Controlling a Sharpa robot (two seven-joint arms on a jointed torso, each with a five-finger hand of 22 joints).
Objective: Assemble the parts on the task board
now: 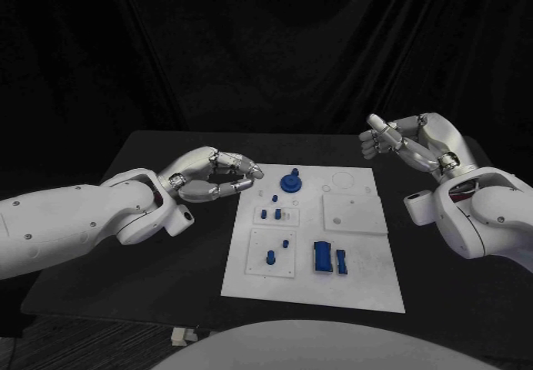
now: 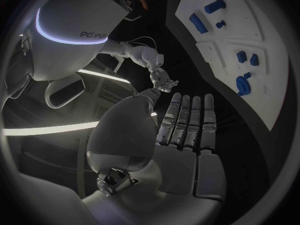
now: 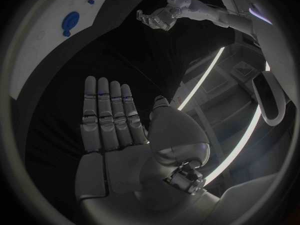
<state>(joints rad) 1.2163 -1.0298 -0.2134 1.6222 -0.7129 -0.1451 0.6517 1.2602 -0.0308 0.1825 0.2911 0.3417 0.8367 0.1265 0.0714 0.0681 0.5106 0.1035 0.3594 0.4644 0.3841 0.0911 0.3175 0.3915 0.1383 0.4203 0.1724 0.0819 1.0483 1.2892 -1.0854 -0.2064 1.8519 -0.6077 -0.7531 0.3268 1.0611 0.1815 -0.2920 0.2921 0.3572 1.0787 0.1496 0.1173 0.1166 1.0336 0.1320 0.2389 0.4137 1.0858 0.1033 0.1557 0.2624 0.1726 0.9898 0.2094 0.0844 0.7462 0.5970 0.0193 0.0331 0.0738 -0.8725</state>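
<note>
a black table is seen under everything, dark and matte, with its far edge set against a black curtain. the white task board is laid flat on it, roughly in the middle, long side running away from the robot. something small and pale is spotted by the table's near edge, maybe below it, hard to tell.

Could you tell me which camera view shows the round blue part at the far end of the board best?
The head view: the round part shows whole, from above. The left wrist view shows it tilted near the rim; the right wrist view shows it small and flattened.
</note>
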